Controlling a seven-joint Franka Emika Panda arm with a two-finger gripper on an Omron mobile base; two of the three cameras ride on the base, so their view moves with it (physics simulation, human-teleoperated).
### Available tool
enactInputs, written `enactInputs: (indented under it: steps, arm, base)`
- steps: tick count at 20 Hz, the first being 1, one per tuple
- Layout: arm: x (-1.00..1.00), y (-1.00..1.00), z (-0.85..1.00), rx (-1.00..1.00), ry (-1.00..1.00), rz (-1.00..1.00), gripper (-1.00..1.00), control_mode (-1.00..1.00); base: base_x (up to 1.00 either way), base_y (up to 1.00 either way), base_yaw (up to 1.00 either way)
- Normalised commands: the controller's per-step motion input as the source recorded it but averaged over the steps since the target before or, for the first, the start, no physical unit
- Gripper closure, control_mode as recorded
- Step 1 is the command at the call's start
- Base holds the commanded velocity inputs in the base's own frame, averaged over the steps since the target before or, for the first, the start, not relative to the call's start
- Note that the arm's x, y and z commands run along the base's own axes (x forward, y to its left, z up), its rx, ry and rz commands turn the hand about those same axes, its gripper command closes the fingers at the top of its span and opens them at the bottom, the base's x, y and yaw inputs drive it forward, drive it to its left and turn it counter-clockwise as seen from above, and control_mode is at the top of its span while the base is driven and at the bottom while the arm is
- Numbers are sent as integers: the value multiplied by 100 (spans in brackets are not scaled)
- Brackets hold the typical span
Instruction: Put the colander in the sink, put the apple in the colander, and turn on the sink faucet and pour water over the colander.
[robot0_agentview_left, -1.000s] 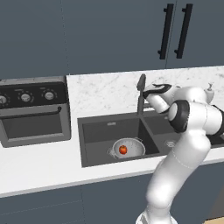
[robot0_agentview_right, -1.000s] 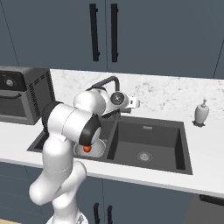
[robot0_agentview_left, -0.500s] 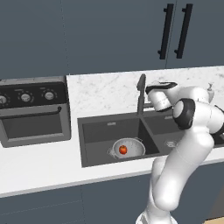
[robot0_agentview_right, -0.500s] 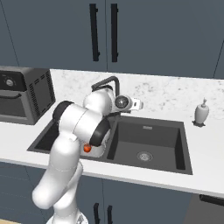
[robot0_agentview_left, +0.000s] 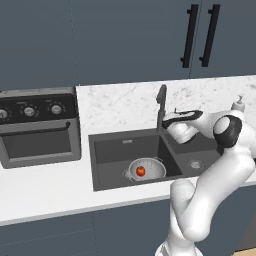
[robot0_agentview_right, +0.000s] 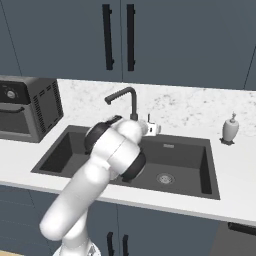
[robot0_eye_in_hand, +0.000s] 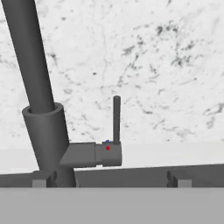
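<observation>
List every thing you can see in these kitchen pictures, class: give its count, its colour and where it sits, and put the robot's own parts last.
sink: one, dark grey, two basins, set in the countertop.
colander: one, silvery white, in the basin nearest the oven.
apple: one, red-orange, inside the colander.
sink faucet: one, dark gooseneck, behind the sink; its lever stands upright.
oven: one, dark with knobs, on the countertop beside the sink.
soap dispenser: one, white, on the countertop at the sink's other end.
countertop: one, plain white.
cabinets: dark blue, above, with black handles.
arm: one, white with dark joints, over the sink.
gripper: one, fingers open, close to the faucet, holding nothing.
</observation>
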Motion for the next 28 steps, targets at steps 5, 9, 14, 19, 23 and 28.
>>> enactInputs:
  steps: [5,9,14,19,23,28]
  arm:
    - [27,-4,0,2,0,3,-100,-100]
    - [29,-6,0,4,0,5,-100,-100]
    - [24,-12,0,5,0,3,-100,-100]
    - [20,-15,0,5,0,2,-100,-100]
    - [17,-19,0,4,0,2,-100,-100]
    - [18,-16,0,2,0,2,-100,-100]
  base:
    - [0,0,0]
    - [0,0,0]
    - [0,0,0]
    - [0,0,0]
    - [0,0,0]
    - [0,0,0]
